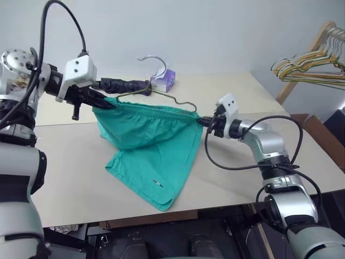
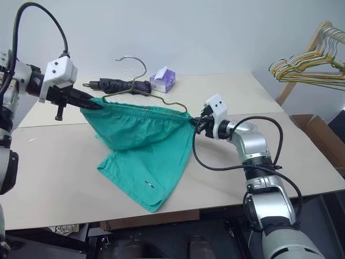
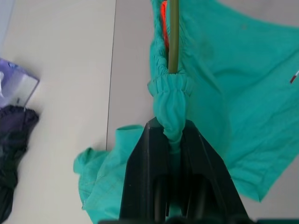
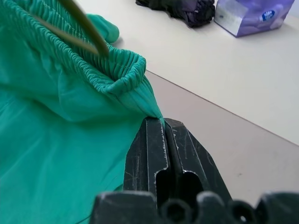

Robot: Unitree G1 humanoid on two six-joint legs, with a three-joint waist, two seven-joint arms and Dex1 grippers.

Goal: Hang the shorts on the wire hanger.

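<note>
My left gripper (image 1: 108,103) is clamped on one end of the shorts' (image 1: 148,145) waistband, raised above the table (image 1: 70,178). Shorts stretched between both arms, legs draping down onto the tabletop. Wire hanger (image 1: 172,100) sits inside the waistband opening, hook poking out above the cloth. Behind it, a dark umbrella (image 1: 121,85) and tissue box (image 1: 163,80). My right gripper (image 1: 204,122) is pinched closed on the other waistband end.

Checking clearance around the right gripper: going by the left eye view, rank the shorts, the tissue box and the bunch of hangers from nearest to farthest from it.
1. Shorts: waistband end pinched in the right gripper.
2. Tissue box: behind it, toward the table's far edge.
3. Bunch of hangers: off the table, far to its right.
</note>
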